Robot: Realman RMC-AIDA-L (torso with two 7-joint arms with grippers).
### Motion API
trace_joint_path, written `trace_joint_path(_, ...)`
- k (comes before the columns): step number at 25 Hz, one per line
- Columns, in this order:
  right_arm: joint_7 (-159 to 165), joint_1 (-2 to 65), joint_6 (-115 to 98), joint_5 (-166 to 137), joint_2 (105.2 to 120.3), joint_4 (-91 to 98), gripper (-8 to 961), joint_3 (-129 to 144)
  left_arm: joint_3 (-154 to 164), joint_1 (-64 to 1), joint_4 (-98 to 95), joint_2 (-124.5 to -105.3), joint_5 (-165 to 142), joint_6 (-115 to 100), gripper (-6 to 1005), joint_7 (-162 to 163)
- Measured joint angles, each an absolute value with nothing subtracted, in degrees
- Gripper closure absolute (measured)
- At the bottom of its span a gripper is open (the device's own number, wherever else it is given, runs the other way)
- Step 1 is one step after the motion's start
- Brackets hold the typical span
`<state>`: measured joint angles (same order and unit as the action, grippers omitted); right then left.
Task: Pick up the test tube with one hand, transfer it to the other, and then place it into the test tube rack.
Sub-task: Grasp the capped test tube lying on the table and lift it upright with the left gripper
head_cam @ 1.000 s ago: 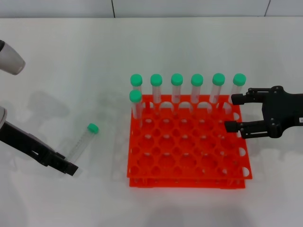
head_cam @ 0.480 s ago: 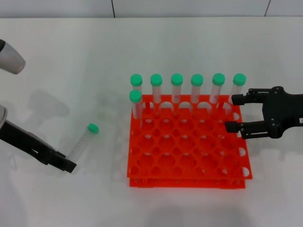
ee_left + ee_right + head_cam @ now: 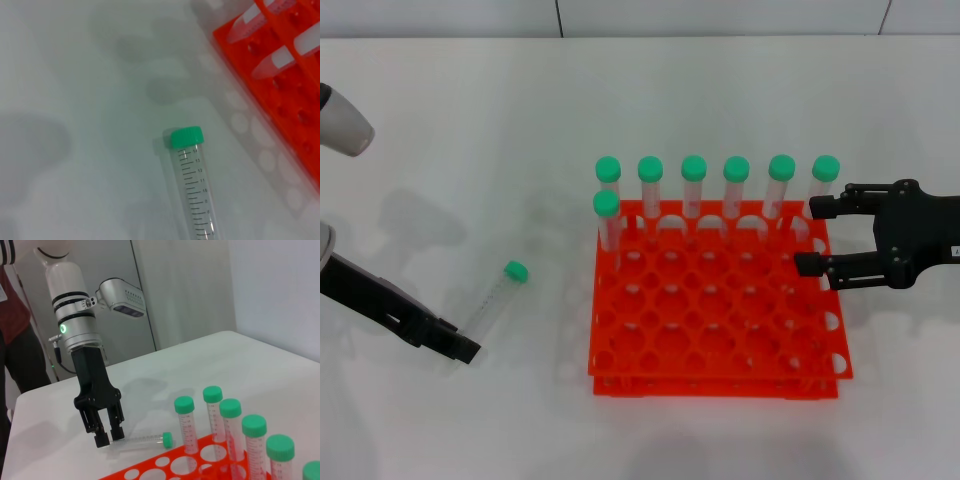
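Your green-lit black left gripper is straddling, fingers apart, the base of the clear green-capped test tube lying left of the red-orange plastic rack. Nothing is lifted yet. Your right gripper is waiting open at the rack's right edge.

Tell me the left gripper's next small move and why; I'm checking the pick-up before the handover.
Probably close the left gripper on the test tube. The tube lies flat on the table, cap pointing toward the test tube rack, and the open fingers sit at its bottom end. The right gripper waits open over the rack's right edge.
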<state>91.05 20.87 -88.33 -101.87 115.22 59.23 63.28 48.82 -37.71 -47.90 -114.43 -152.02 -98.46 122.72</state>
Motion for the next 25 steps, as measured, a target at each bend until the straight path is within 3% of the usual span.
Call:
trace_joint_path(5,91.0,20.9,-88.3,-101.9,115.22,59.2,187,63.3,48.9,-37.9,-47.9,-114.42,-152.0,-98.1,513,122.7)
trace_joint_path(10,91.0,20.9,-88.3,-101.9,115.22,59.2,188,63.3,49.3,-38.6,-47.9,-114.43,-153.2,-97.8,607,122.8)
trace_joint_path(25,90.1,20.9,-87.8,-101.9,115.22,58.6,190,63.2,51.0,-42.0,-45.2,-114.54,-155.0,-97.7,621,124.1)
